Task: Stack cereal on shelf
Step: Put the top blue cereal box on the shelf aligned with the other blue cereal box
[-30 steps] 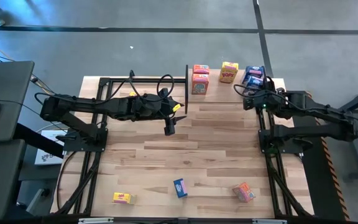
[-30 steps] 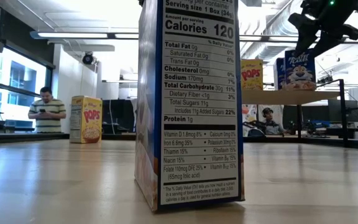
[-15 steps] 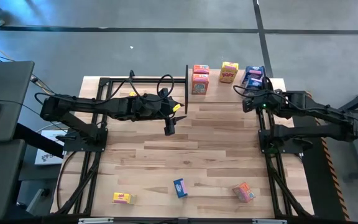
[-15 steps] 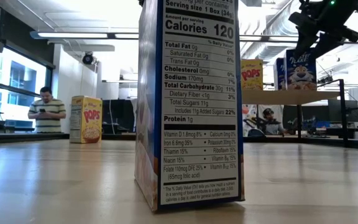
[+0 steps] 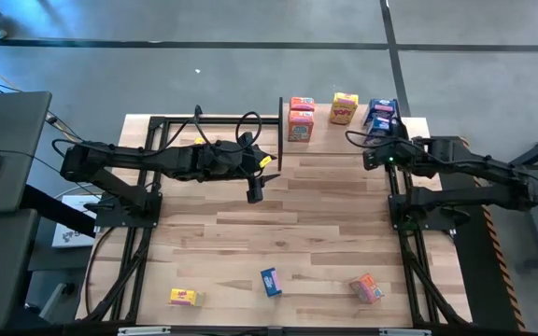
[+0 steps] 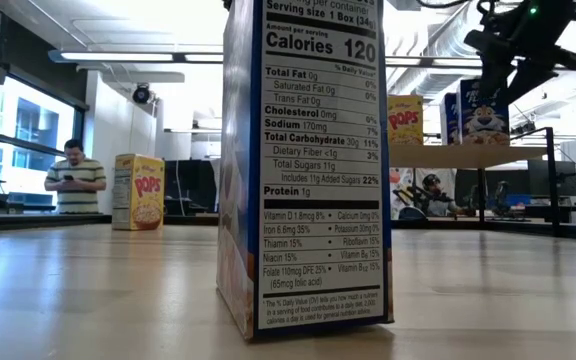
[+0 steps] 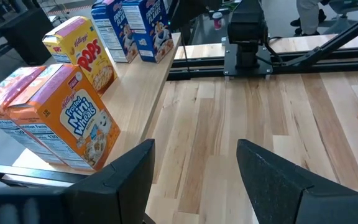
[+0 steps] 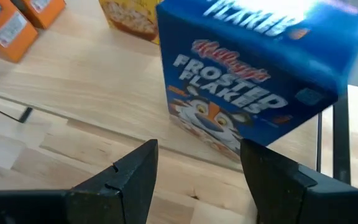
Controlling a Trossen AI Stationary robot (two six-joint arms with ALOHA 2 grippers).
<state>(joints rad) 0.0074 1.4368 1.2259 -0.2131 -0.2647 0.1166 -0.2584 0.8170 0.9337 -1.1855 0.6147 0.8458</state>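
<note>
Shelf [image 5: 344, 131] is sitting at the table's far edge, carrying five cereal boxes: two orange Frosted Mini-Wheats boxes [image 5: 301, 118] standing together at its left end, a yellow Corn Pops box [image 5: 344, 107] mid-shelf, and two blue Frosted Flakes boxes [image 5: 380, 114] at the right end. R gripper [image 5: 370, 155] is hovering just in front of the blue pair, above the shelf's near edge; per the right wrist view its fingers [image 8: 129, 177] are standing apart w/ nothing between them, and the nearer Frosted Flakes box [image 8: 253, 87] is showing beyond them, not gripped. L gripper [image 5: 255, 191] is hanging over the table's mid area, near the shelf's left end but clear of it; its fingers [image 7: 126, 171] are likewise standing apart and holding nothing, w/ bare tabletop [image 7: 229, 124] showing between them. Three boxes are remaining on the near part of the table, well apart from each other: a yellow box [image 5: 184, 297] to the left, a blue box [image 5: 270, 281] in the middle, an orange box [image 5: 366, 288] to the right. In the low view the blue one [image 6: 308, 170] is standing upright close to the camera, nutrition panel facing it. A person [image 6: 74, 178] is standing in the room beyond the table.
</note>
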